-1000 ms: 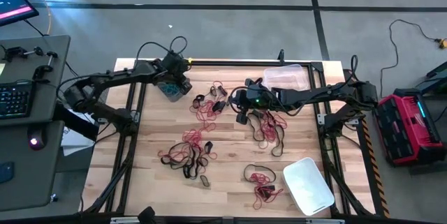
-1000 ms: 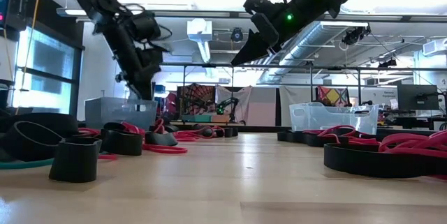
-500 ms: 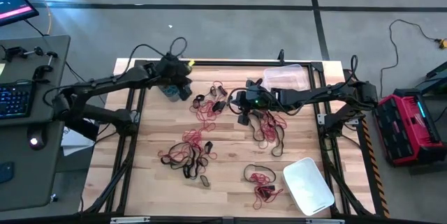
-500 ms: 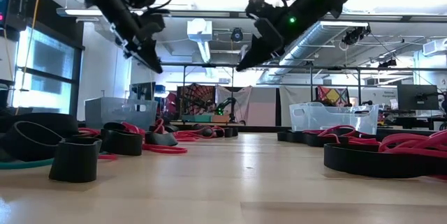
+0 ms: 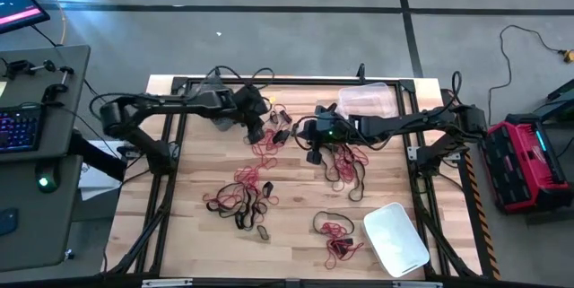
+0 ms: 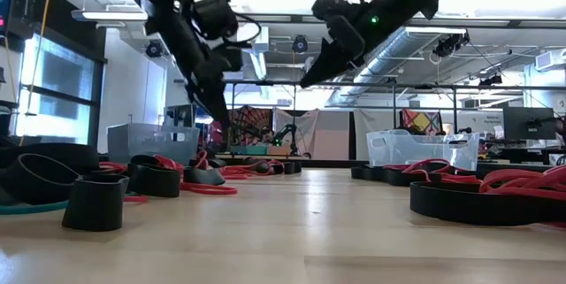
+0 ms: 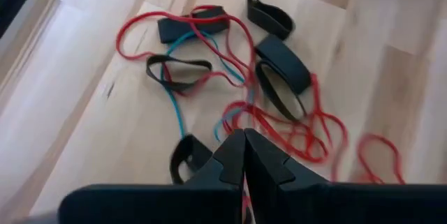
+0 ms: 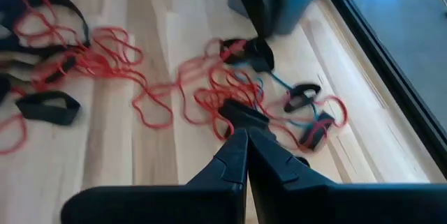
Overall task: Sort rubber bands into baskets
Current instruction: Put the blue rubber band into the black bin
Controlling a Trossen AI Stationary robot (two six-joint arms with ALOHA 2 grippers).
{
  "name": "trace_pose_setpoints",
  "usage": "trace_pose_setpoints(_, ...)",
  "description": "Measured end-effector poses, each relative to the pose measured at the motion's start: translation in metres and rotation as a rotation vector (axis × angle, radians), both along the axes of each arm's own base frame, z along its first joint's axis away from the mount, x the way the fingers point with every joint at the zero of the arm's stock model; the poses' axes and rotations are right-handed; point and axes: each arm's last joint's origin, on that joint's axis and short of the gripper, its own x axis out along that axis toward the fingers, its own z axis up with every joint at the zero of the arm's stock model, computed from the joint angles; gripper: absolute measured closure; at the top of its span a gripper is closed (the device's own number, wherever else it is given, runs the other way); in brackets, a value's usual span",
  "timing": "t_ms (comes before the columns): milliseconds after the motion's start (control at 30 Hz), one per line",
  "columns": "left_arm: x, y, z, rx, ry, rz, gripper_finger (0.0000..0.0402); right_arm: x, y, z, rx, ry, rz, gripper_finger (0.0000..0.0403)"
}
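Tools pressed together, empty: left tool; right tool; above rubber bands.

L arm reaches in from table's left edge, stretched toward the middle; left gripper fingers pressed together, held above the tabletop, tilted down. R arm comes in from right edge, elbow bent; right gripper also closed tight, raised off the surface, angled down. Grippers near, not touching.

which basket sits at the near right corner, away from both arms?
The whitish basket, tilted, alone at the table's near right corner. The clear one is at the far edge; the grey one is far left.
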Motion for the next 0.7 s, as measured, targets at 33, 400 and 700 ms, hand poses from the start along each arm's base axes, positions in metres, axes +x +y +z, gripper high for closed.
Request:
trace_pose_setpoints(33,0.003,0.001,-0.004,0.004,0.0,0.003,0.0396,0.001,0.0,0.0,0.001,-0.023,0.015,0.0403)
trace_pose_setpoints(400,0.015,0.02,-0.043,0.036,0.061,0.032,0.0317,-0.014,0.002,-0.032,0.035,-0.192,0.081,0.0403)
trace_pose_setpoints(700,0.016,0.038,-0.059,0.063,0.11,0.046,0.0301,-0.014,0.002,-0.032,0.048,-0.202,0.073,0.0403)
